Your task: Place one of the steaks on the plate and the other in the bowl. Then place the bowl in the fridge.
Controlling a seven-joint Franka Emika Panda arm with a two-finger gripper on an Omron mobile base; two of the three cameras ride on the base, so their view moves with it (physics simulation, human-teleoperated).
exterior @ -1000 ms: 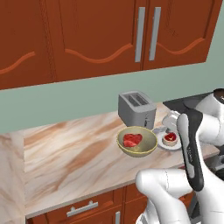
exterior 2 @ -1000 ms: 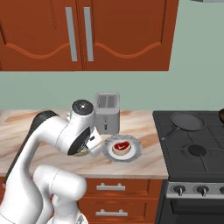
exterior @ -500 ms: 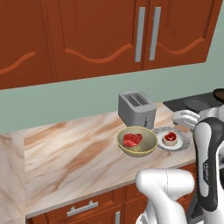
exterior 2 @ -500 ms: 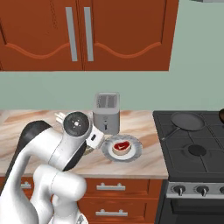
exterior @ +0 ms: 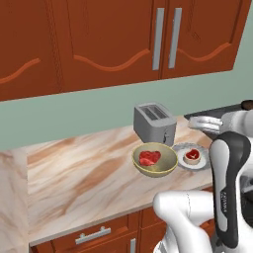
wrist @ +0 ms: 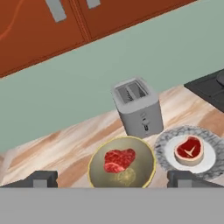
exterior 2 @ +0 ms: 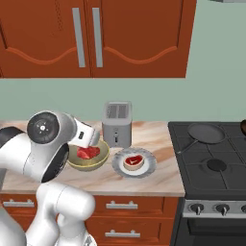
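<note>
We see a marble counter (exterior: 84, 173) under red-brown cabinets (exterior: 108, 39), with a pale green wall (exterior 2: 211, 101) between. A grey toaster (exterior 2: 117, 123) stands at twelve o'clock, a black stove (exterior 2: 214, 163) at three.

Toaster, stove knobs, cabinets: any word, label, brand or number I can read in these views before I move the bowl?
None readable.
Toaster: a small dark front control, no legible marking.
Stove knobs: no readable markings.
Cabinets, bowl, plate: bare of text.

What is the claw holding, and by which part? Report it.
Nothing. The claw is open and empty in front of the bowl, which holds one steak; the other steak lies on the plate.
</note>
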